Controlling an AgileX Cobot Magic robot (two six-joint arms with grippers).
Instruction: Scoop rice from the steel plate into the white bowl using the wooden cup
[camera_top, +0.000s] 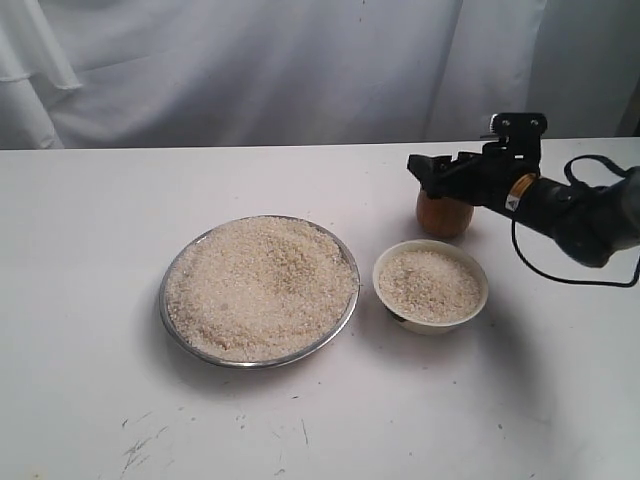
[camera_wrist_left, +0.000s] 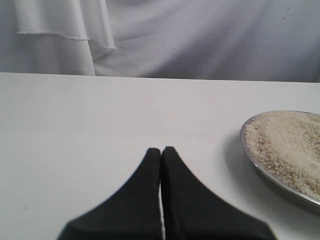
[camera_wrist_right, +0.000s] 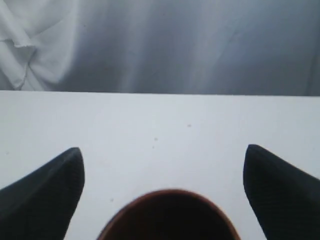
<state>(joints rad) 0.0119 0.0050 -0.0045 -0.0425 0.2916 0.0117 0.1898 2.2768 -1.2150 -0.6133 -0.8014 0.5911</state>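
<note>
Right fingers (camera_wrist_right: 162, 167) spread wide, one on each side of the wooden cup (camera_wrist_right: 170, 215) and clear of its wall; the cup stands upright on the surface (camera_top: 90, 250) just below and between them, so it looks set down rather than carried. White bowl (camera_top: 431, 286) sits just in front of the cup, holding rice; steel plate (camera_top: 259, 291) lies beside the bowl, farther from these fingers, heaped with rice (camera_top: 255, 280). Left fingers (camera_wrist_left: 161, 152) pressed together, empty, parked high above the table, well away from the plate, likely out of the way. Count: one cup, one bowl, one plate, two rice masses.
</note>
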